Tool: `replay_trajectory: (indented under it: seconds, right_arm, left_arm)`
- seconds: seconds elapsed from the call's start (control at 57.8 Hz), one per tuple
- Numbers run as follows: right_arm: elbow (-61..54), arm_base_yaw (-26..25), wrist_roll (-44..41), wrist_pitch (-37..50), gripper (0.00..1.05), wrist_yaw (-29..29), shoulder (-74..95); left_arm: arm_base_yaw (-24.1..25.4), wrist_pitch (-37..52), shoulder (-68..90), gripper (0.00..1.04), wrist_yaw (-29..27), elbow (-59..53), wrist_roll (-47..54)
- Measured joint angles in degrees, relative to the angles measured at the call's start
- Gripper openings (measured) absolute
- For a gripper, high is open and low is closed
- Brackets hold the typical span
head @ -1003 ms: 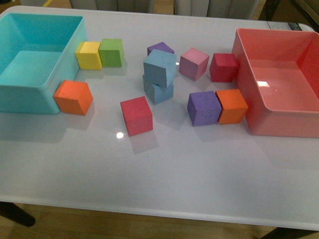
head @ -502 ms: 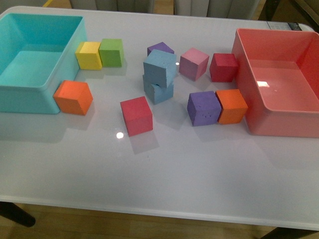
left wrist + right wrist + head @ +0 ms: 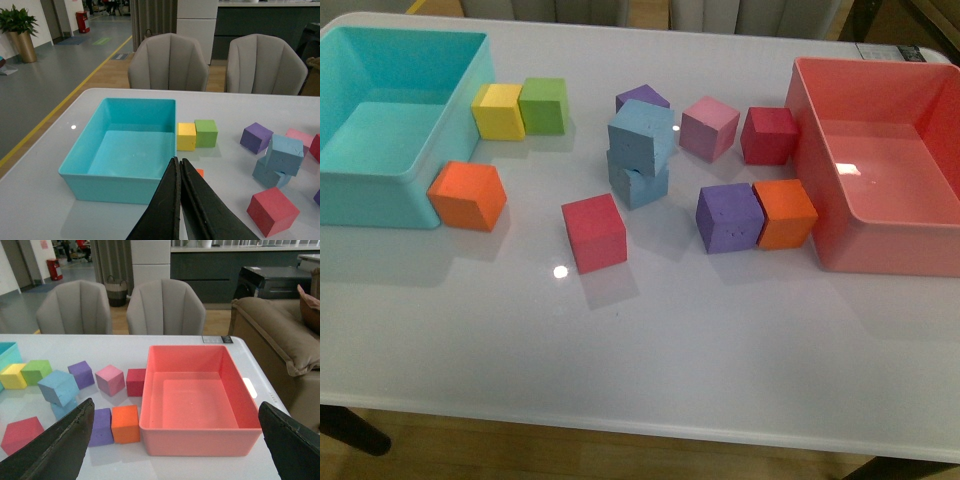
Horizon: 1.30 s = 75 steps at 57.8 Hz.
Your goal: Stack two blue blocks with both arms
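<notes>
Two light blue blocks stand stacked near the table's middle. The upper one (image 3: 642, 136) sits tilted and skewed on the lower one (image 3: 638, 183). They also show in the left wrist view, upper (image 3: 284, 154) on lower (image 3: 267, 173), and in the right wrist view, upper (image 3: 58, 387) over lower (image 3: 63, 409). Neither arm shows in the front view. My left gripper (image 3: 179, 167) is shut and empty, held high near the turquoise bin. My right gripper (image 3: 176, 412) is wide open and empty, held high before the pink bin.
A turquoise bin (image 3: 460, 105) stands at the left and a pink bin (image 3: 820, 210) at the right. Around the stack lie red (image 3: 593, 232), orange (image 3: 467, 195), yellow (image 3: 498, 110), green (image 3: 544, 105), purple (image 3: 728, 217), orange (image 3: 785, 213), pink (image 3: 709, 127) and dark red (image 3: 769, 135) cubes.
</notes>
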Motion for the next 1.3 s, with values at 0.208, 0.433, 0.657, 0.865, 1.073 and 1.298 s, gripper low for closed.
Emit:
replay_trajectory:
  seconds: [0.208, 0.433, 0.657, 0.865, 1.073, 1.298]
  right_arm:
    - [0.00, 0.00, 0.00, 0.00, 0.96, 0.00, 0.00]
    - [0.00, 0.00, 0.00, 0.00, 0.96, 0.02, 0.00]
    - [0.00, 0.00, 0.00, 0.00, 0.96, 0.00, 0.00]
    - [0.00, 0.00, 0.00, 0.00, 0.96, 0.02, 0.00]
    - [0.00, 0.00, 0.00, 0.00, 0.96, 0.00, 0.00]
    - [0.00, 0.00, 0.00, 0.00, 0.96, 0.02, 0.00]
  left_arm:
    - [0.00, -8.07, -8.94, 0.02, 0.00, -0.02, -0.02]
    - [0.00, -15.89, -17.22, 0.02, 0.00, -0.04, -0.02]
    - [0.00, -21.11, -22.56, 0.02, 0.00, -0.04, -0.02]
    - [0.00, -25.00, -26.47, 0.02, 0.00, -0.04, -0.02]
    - [0.00, -33.35, -33.20, 0.02, 0.04, -0.02, 0.00]
    - [0.00, -37.73, -38.93, 0.02, -0.02, -0.02, -0.02]
